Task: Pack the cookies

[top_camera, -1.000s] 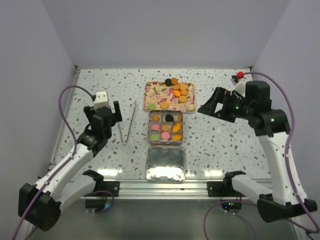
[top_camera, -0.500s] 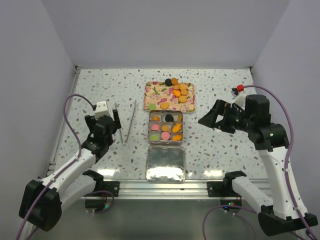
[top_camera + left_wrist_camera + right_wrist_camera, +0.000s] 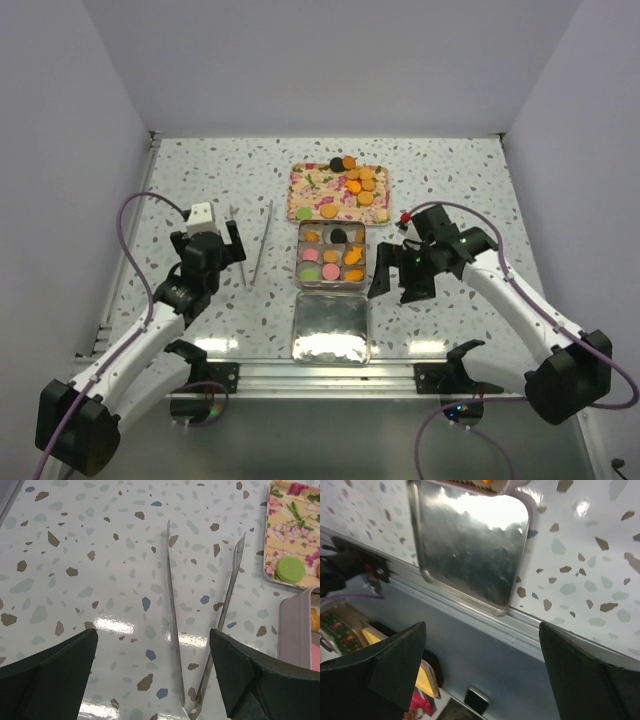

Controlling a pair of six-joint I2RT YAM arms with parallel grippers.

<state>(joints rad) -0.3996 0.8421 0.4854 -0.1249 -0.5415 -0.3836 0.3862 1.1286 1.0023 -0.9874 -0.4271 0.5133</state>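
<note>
Cookies point(image 3: 357, 183) were split: mostly orange ones on floral tray point(image 3: 305, 195) at 12 o'clock of tin point(image 3: 300, 262), the rest in tin's compartments. Left gripper point(image 3: 208, 248) sat at tin's 9 o'clock, spread wide, empty, tongs point(image 3: 172, 610) on table ahead. Right gripper point(image 3: 394, 283) sat at 3 o'clock, spread wide, empty, facing lid point(image 3: 470, 545)

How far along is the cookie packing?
Partly done: the divided square metal tin holds several small round cookies. Nothing is in hand: the left hand, over the metal tongs, and the right hand are open and empty. More orange cookies wait on the floral rectangular tray, and the shiny metal lid lies off.
</note>
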